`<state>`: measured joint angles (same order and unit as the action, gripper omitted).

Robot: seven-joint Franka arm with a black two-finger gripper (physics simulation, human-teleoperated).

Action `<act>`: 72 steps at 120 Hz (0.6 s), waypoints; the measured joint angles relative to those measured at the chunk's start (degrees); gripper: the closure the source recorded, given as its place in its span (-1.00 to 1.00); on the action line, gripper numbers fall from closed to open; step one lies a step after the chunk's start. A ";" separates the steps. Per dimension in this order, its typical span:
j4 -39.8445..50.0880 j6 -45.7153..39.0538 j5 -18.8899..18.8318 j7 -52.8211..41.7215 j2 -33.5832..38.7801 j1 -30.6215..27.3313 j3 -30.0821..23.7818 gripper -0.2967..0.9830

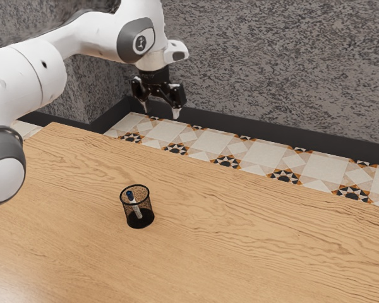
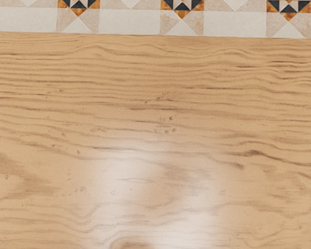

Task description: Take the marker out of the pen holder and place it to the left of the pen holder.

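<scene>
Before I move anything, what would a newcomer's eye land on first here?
Probably the white arm, entering from the exterior view's left, with its black gripper open and empty above the tabletop's level. Next, the black mesh pen holder standing alone on the wood-grain table, a blue-ended marker leaning inside it. Behind the table, star-patterned floor tiles catch the eye too.

Raised arm [image 1: 91, 35], gripper [image 1: 160, 114] pointing down
Two fingers [image 1: 175, 113] stand well apart beneath the white wrist [image 1: 153, 60]; empty space between them.
</scene>
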<state>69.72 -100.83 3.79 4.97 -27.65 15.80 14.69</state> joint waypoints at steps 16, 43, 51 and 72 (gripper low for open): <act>0.01 -3.55 1.86 3.45 -5.10 0.21 -1.13 -0.50; 6.47 -0.85 7.12 7.62 -3.80 0.19 -0.90 -0.50; 13.49 -0.04 7.59 8.57 0.41 0.38 -0.73 -0.50; 29.83 -1.90 5.89 10.53 8.96 1.52 3.96 -0.50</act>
<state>99.55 -102.73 9.67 15.50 -18.70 17.32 18.65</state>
